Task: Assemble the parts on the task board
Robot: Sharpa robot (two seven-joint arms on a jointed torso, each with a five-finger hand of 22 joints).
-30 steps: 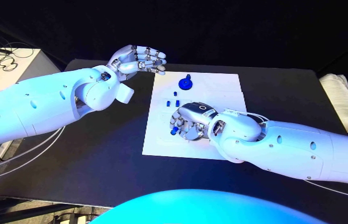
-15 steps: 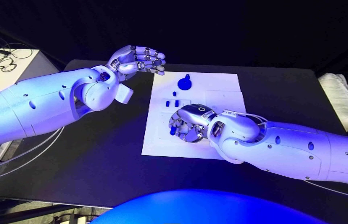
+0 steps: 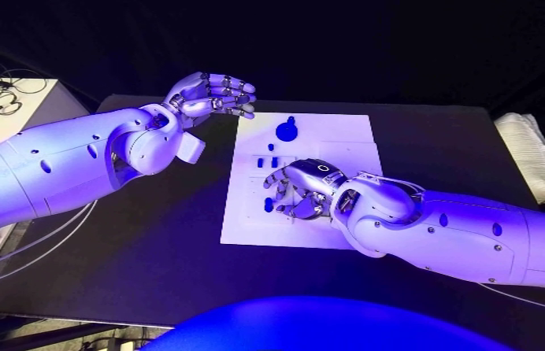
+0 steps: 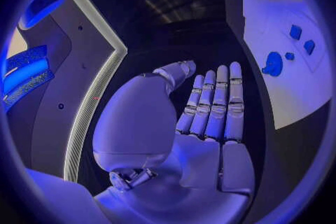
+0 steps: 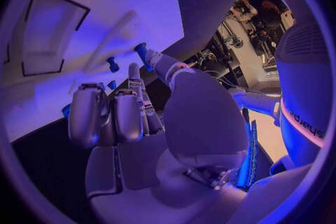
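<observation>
**Small parts, light and slippery**

Right robot hand (image 3: 298, 190) is seen curled over the board (image 3: 341, 134) mid-left; whether a blue part (image 3: 269, 205) is pinched can't be told. Left robot hand (image 3: 213, 94), empty, fingers apart, is held off the board's far-left corner. Parts judged stiff, light; best pinched by sides.

One task board (image 3: 341, 142), five parts (image 3: 287, 130).

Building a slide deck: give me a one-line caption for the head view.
Right hand works over small blue parts on the white task board while the left hand hovers off its far corner, holding nothing.
</observation>
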